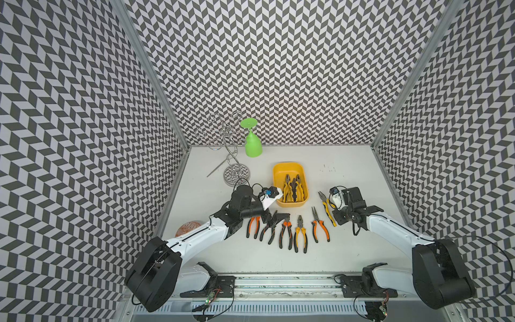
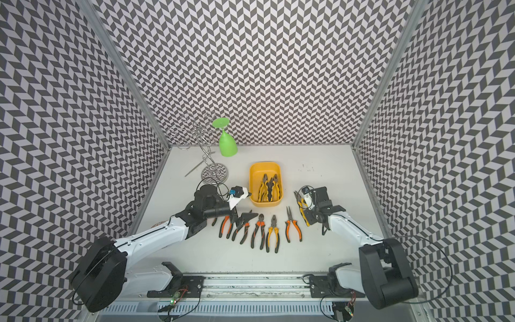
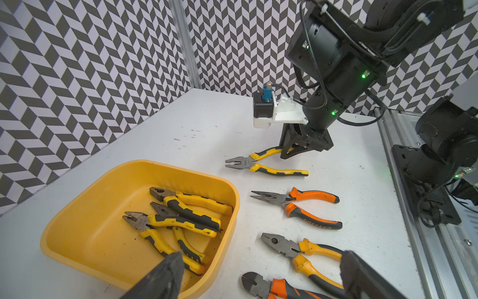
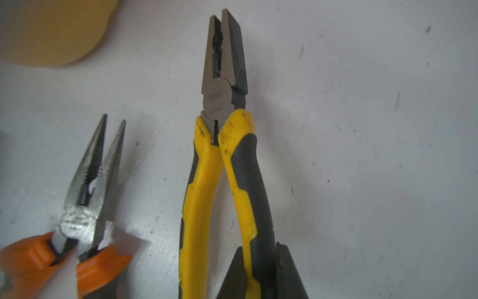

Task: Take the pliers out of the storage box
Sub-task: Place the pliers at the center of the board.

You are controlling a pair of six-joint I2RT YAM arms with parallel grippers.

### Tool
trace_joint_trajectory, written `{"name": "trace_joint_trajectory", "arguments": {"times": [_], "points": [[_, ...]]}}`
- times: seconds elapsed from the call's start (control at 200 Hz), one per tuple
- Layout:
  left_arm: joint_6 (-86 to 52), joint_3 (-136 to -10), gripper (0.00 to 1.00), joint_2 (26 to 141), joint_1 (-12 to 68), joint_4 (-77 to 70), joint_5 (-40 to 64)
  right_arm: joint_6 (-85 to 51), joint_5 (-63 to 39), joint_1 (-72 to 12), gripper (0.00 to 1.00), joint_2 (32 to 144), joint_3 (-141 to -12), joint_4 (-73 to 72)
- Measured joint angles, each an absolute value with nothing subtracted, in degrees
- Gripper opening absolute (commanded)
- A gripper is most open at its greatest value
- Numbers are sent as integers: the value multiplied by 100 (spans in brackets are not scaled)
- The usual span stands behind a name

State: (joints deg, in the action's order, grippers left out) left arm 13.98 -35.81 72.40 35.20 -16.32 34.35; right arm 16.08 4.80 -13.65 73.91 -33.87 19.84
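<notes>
The white table (image 1: 348,245) carries everything, with the left arm (image 1: 195,237) and the right arm (image 1: 390,228) reaching in over its near edge. At the far left corner stands a wire rack (image 1: 237,172) with a green glass (image 1: 253,145) hung upside down on it. The yellow storage box (image 1: 287,168) sits near the middle of the table, and three pliers with yellow-and-black handles (image 3: 181,212) lie inside it, piled against one another at the end nearer the robot. Just in front of the box a row of pliers (image 1: 286,231) lies flat on the table, handles pointing toward the robot; the orange needle-nosed pair (image 4: 88,181) is the rightmost of the row. To the right of the box lies one more yellow-handled pair (image 1: 326,207), nose pointing away from the robot. The right gripper (image 4: 260,274) is clenched on one handle of that pair, which rests on the table. The left gripper (image 3: 261,256) hangs spread wide and holds nothing, over the row beside the box's near left corner.
</notes>
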Motion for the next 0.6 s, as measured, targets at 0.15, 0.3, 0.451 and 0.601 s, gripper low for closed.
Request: {"name": "trace_joint_trajectory", "arguments": {"times": [0.15, 0.3, 0.451, 0.601], "points": [[1409, -3583, 98, 7244, 3503, -1647, 3452, 1651, 504, -1369, 9, 7743, -3413, 1885], [1406, -3583, 98, 7275, 3483, -1669, 3500, 1656, 530, -1367, 16, 8331, -3756, 1879], [1409, -3583, 98, 7275, 3472, -1673, 3505, 1682, 414, -1367, 32, 8630, -4056, 1903], [1409, -3583, 98, 7275, 3468, -1673, 3505, 1717, 405, -1367, 45, 8464, -4060, 2130]]}}
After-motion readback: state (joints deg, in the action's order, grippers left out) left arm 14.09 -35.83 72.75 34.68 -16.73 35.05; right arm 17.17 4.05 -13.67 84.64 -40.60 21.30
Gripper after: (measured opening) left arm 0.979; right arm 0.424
